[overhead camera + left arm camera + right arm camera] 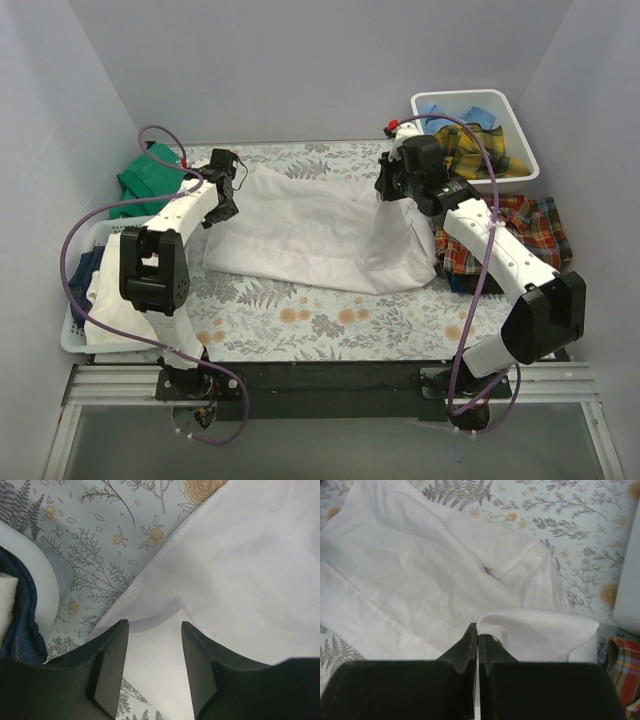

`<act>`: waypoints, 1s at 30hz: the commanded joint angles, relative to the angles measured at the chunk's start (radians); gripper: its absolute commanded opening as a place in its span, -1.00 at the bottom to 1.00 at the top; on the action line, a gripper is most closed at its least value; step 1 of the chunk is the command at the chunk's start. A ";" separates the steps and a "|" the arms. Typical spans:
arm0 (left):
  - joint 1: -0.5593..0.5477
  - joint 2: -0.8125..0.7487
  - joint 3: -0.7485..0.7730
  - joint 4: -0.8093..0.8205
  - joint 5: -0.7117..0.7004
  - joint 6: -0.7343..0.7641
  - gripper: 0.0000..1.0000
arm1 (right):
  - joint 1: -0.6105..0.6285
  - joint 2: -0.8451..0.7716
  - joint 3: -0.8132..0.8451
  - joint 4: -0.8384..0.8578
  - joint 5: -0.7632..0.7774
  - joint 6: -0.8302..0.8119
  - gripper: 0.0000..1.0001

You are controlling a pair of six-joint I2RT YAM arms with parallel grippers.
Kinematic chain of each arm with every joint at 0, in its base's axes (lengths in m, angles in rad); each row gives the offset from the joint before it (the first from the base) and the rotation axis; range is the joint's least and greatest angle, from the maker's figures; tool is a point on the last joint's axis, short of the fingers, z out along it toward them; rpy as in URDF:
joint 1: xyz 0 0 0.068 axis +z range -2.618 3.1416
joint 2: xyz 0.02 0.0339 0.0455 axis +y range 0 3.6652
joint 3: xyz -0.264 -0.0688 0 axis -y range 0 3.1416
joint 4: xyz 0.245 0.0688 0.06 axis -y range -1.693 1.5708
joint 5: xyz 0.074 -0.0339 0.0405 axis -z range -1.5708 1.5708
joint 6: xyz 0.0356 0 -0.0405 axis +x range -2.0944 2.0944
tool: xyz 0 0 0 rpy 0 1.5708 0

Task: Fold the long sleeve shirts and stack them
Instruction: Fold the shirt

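While your right gripper [388, 188] is pinching a fold of the white shirt [310, 235], that shirt's right edge rises off the desk [300, 320] in a steep drape. The rest of it lies spread across the middle of the floral cover. In the right wrist view you see the two fingers [465, 647] pressed together, with a rounded lip of white cloth caught at their tips. The collar area is bunched just beyond.

Your left gripper [225, 195] sits at the shirt's far left corner. In the left wrist view its fingers [112, 655] are spread, with the white cloth's edge lying below the gap and nothing clamped. You cannot tell from these views whether the tips touch the cloth.

To the right of the white shirt, the red-orange-navy plaid shirt [525, 232] lies crumpled on the desk, partly under the right arm. At the far right, a white bin [468, 97] holds the yellow-dark plaid shirt [478, 152] and, behind it, the light blue shirt [450, 113].

On the far left, a green cloth [148, 178] lies bunched by the wall. At the near left, a white basket [70, 338] holds a white cloth [110, 300] and a navy cloth [85, 265], with the left arm reaching over them.
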 commanded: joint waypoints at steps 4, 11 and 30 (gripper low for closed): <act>0.038 -0.101 0.083 -0.043 0.041 0.014 -0.06 | 0.095 0.063 0.142 0.067 -0.189 -0.037 -0.97; 0.047 -0.101 0.109 -0.056 0.090 0.026 -0.05 | 0.189 0.080 0.050 0.052 -0.185 -0.001 -0.97; 0.047 -0.115 0.046 -0.037 0.176 0.089 -0.06 | -0.018 0.265 0.450 -0.051 0.041 0.052 -0.97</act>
